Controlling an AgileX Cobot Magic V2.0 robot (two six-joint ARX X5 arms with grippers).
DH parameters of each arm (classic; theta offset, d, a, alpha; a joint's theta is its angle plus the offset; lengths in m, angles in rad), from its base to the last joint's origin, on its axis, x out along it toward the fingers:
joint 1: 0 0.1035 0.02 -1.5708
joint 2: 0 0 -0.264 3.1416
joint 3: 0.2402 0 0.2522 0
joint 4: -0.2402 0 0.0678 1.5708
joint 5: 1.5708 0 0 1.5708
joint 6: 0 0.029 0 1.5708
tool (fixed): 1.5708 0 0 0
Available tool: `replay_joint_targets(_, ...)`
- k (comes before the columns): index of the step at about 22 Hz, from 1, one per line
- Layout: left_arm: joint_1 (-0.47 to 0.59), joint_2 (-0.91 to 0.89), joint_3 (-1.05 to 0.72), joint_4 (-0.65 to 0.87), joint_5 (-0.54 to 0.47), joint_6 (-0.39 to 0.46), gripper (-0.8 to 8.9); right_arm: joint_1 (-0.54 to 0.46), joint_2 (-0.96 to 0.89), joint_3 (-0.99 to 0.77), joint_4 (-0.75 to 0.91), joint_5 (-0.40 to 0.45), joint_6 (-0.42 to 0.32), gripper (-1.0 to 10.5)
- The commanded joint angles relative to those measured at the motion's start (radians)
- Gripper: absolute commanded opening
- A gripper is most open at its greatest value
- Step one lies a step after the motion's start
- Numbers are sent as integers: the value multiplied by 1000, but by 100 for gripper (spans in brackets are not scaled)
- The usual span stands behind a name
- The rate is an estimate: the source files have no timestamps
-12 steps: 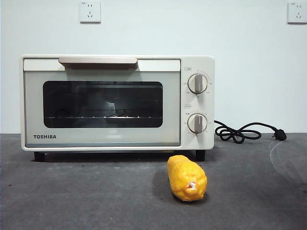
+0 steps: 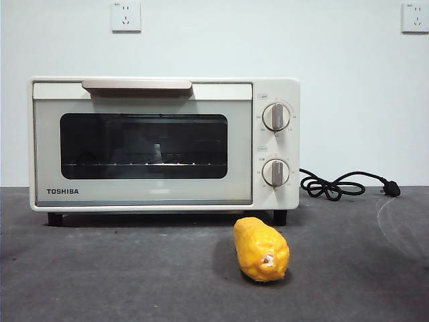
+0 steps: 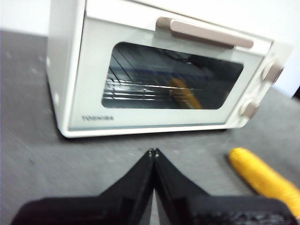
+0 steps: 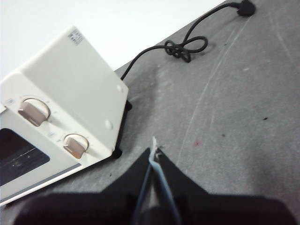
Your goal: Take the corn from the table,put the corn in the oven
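Observation:
The corn (image 2: 261,249), a yellow-orange cob with its pale stub end toward the camera, lies on the dark grey table (image 2: 120,282) in front of the oven's knob side. The cream-white Toshiba oven (image 2: 164,143) stands behind it with its door closed. In the left wrist view my left gripper (image 3: 153,152) is shut and empty, hanging in front of the oven (image 3: 159,79), with the corn (image 3: 262,176) off to one side. My right gripper (image 4: 155,151) is shut and empty above bare table beside the oven's (image 4: 61,103) knob end. Neither arm shows in the front view.
The oven's black cord (image 2: 338,184) lies coiled on the table to the oven's right, its plug at the far end. Two wall sockets (image 2: 126,16) sit on the white wall behind.

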Motion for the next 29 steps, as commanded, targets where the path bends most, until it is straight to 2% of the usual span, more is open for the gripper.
replay_joint_targets(1, -3, 3, -8, -6, 23, -151, -1, 1, -1, -9, 2, -7, 16, 1)
replay_joint_targets(20, -3, 13, -8, -5, 24, -150, -2, 1, -1, -8, 3, -20, 6, 1)
replay_joint_targets(24, -3, 13, 0, -5, 25, -156, -4, 1, -1, -8, 61, 25, 8, 1)
replay_joint_targets(29, -3, 21, 45, -7, 72, -166, -5, 1, -1, 5, 188, 23, 48, 0)
